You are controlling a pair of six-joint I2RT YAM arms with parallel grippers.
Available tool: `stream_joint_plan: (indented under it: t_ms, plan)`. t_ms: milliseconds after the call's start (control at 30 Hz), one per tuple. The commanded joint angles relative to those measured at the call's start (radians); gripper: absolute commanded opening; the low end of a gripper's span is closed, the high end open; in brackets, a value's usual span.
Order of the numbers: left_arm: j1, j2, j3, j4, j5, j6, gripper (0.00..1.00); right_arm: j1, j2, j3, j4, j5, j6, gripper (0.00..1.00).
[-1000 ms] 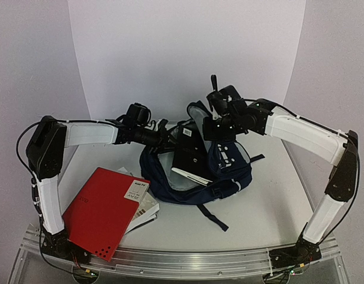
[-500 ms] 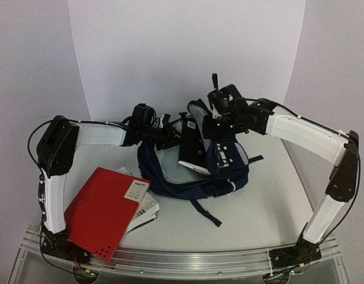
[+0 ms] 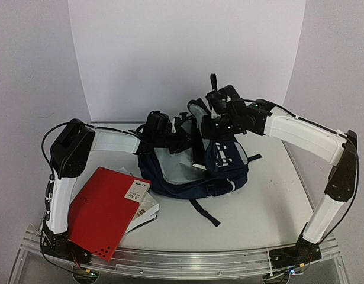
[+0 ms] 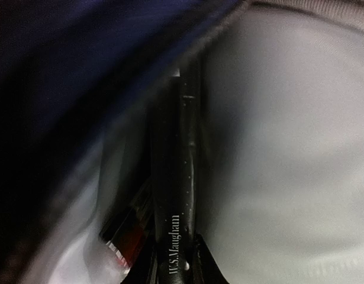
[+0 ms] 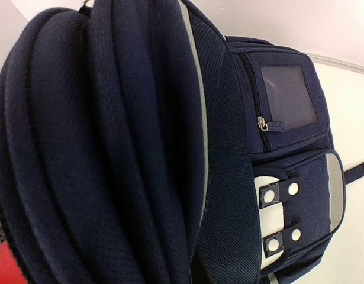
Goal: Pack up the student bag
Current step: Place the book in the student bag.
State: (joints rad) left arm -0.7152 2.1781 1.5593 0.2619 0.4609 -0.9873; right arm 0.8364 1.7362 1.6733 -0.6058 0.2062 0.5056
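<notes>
The student bag [image 3: 229,163], dark navy with white buckle tabs, lies open in the middle of the table, its grey lining [image 3: 176,171] showing. My left gripper [image 3: 184,142] reaches into the opening from the left and is shut on a black book [image 3: 197,155]. In the left wrist view its spine [image 4: 177,195] reads "W.S. Maugham" and stands between my fingers [image 4: 206,266], against the grey lining [image 4: 288,148]. My right gripper [image 3: 208,122] is at the bag's raised upper rim, shut on the fabric and holding it up. The right wrist view shows the bag's padded folds [image 5: 128,148] and front pocket [image 5: 288,100]; my fingers are hidden there.
A large red book [image 3: 108,210] lies at the front left on white papers [image 3: 146,208]. A black strap [image 3: 205,212] trails from the bag toward the front. A white backdrop stands behind the table, whose metal front rail [image 3: 182,260] runs along the bottom.
My left arm has pushed rightward into the bag, and the black book has gone deeper into the opening. The right gripper has stayed at the rim.
</notes>
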Motion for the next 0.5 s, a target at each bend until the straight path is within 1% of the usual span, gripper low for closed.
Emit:
stream_joint_plan:
  t_ms: [0, 267, 333, 400, 467]
  plan:
    - [-0.044, 0.053, 0.108, 0.097, -0.069, 0.036, 0.0, 0.025, -0.008, 0.074, 0.22, 0.038, -0.021, 0.0]
    - [-0.083, 0.111, 0.123, 0.127, -0.165, 0.106, 0.01, 0.024, 0.038, 0.056, 0.229, 0.054, -0.02, 0.0]
    - [-0.082, 0.123, 0.139, 0.108, -0.159, 0.124, 0.05, 0.024, 0.046, 0.052, 0.23, 0.048, -0.018, 0.0]
    - [-0.075, 0.109, 0.138, 0.061, -0.156, 0.147, 0.16, 0.025, 0.048, 0.046, 0.23, 0.046, -0.02, 0.0]
    - [-0.056, 0.065, 0.094, 0.042, -0.153, 0.152, 0.25, 0.025, 0.042, 0.034, 0.23, 0.055, -0.022, 0.01]
